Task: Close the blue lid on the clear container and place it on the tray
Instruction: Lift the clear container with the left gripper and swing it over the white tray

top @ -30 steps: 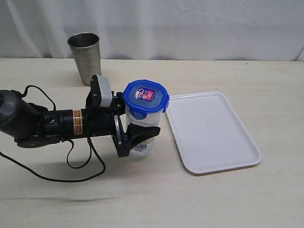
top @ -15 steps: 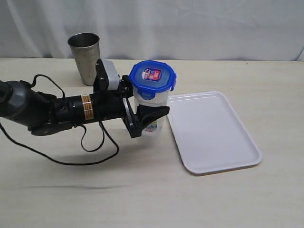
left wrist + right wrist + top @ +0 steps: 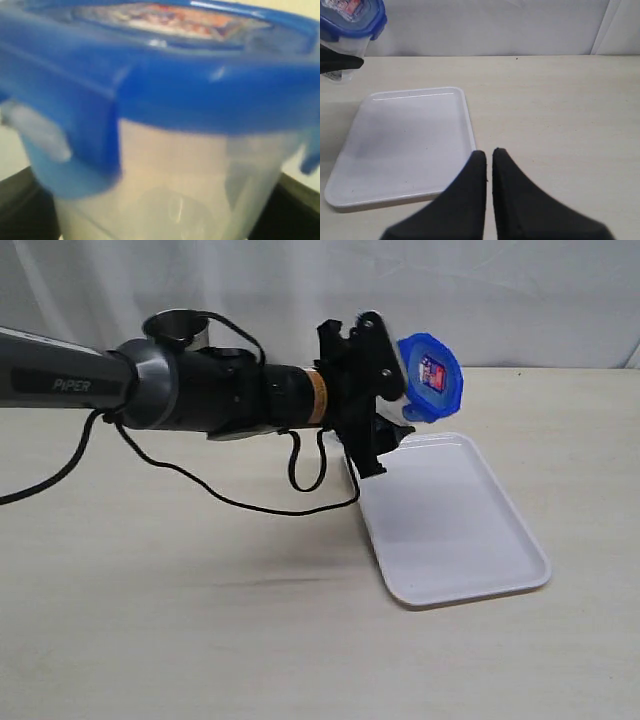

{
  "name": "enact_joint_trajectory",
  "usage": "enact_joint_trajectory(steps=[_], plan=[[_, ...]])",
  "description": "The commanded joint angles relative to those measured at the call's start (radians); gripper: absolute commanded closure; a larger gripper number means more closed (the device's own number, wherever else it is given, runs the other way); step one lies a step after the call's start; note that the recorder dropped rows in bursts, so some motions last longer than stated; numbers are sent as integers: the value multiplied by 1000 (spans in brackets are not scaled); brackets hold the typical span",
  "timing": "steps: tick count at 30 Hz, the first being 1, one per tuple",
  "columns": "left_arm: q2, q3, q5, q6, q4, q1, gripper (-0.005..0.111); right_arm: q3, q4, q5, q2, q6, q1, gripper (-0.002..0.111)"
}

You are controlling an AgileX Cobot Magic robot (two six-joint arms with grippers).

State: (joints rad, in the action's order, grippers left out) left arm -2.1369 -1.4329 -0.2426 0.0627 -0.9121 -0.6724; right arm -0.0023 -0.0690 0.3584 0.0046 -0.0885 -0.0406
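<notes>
Left wrist view is filled by the clear container (image 3: 175,170), with the blue lid (image 3: 200,95) seated on its rim and 1 side flap (image 3: 75,145) hanging down against the wall; whether that flap is snapped shut I cannot tell. In the exterior view the lidded container sits at about 1 o'clock from the picture's centre. It is lifted clear of the table (image 3: 200,620) and tipped over, so the lid's top and its red-and-white sticker (image 3: 433,373) face toward 3 o'clock. The left gripper (image 3: 390,405) clamps the container's body, its 2 black fingers spread wide on either side of the wall and hiding most of it. The left arm (image 3: 200,395) reaches in from 9 o'clock. The tray (image 3: 450,530) lies flat on the table at about 4 o'clock from centre. The container lines up with the tray's 11 o'clock corner, but whether it hangs over the tray or just beyond that corner I cannot tell. A steel cup (image 3: 176,326) stands at 11 o'clock, mostly hidden behind the arm. In the right wrist view the right gripper (image 3: 488,155) has its 2 fingers pressed together with nothing between them, above bare table just beside the tray's edge.
</notes>
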Motion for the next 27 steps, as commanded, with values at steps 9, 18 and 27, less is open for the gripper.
enact_joint_trajectory(steps=[9,18,27], plan=[[16,-53,731,-623,-220,-162,107,2,-4,-12,-5,1,-4,104],[16,-53,820,-612,-350,-240,107,2,-4,-12,-5,1,-4,104],[16,-53,786,-610,-350,-253,107,2,-4,-12,-5,1,-4,104]])
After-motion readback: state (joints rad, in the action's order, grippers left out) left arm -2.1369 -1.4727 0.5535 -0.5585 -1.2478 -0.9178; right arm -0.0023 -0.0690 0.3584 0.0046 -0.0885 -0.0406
